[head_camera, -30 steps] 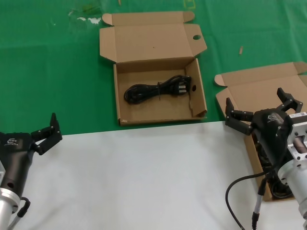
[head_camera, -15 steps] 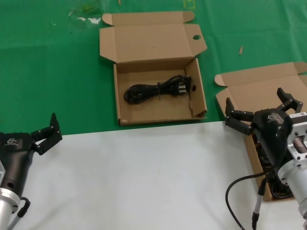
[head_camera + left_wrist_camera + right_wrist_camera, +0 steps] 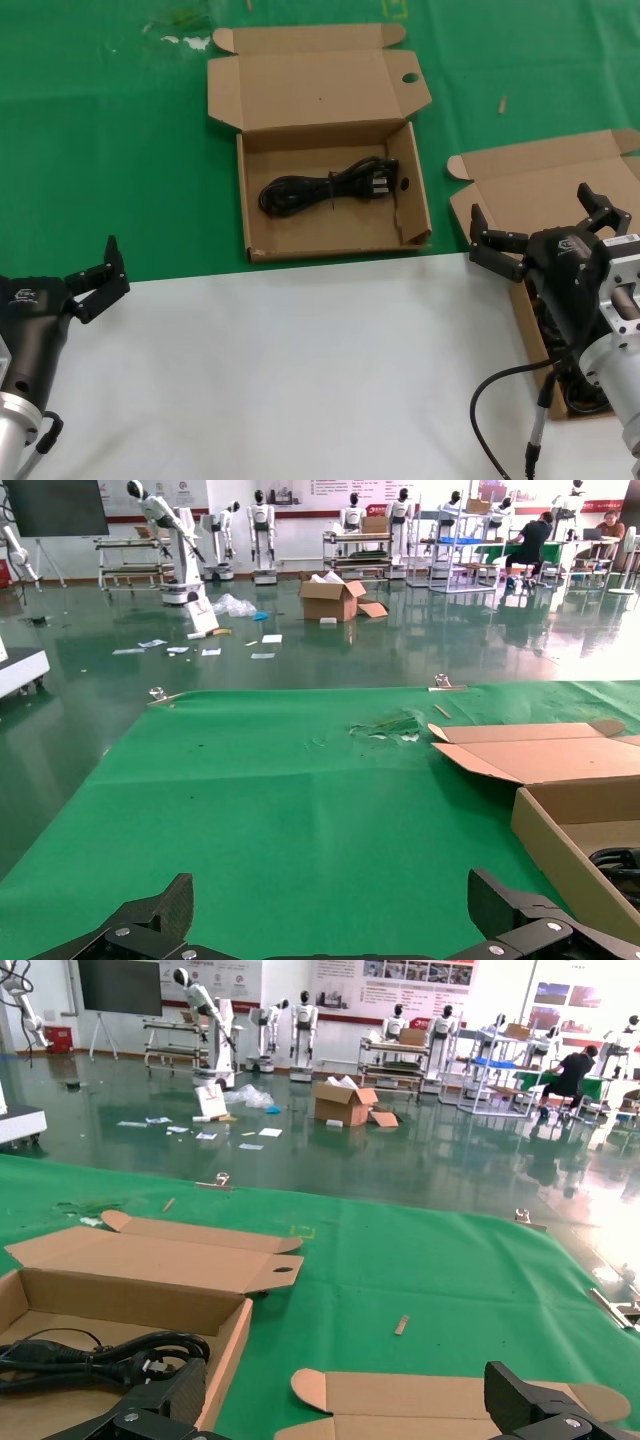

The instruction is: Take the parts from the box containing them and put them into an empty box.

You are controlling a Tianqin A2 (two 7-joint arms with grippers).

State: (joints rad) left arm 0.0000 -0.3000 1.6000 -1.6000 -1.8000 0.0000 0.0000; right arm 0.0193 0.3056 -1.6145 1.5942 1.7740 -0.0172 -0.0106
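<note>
While the right hand (image 3: 545,228) hovers with fingers spread over the plain-lidded brown cardboard carton (image 3: 520,190), black coiled power cords (image 3: 556,345) lie beneath and behind it, mostly hidden. Well to its left, the shallow brown carton with round holes (image 3: 330,150) holds one tied black cord bundle (image 3: 325,188) (plug end toward the holed wall). Farther left, the left hand (image 3: 95,275) waits open at the table (image 3: 280,370) edge.

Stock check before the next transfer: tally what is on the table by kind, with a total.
Brown cardboard cartons: 2, the one with round holes at centre, the plain-lidded one under the right gripper.
Black coiled power cords seen whole: 1, in the holed carton; more black cord shows in the plain-lidded carton, count hidden by the arm.
Total countable: 3.
</note>
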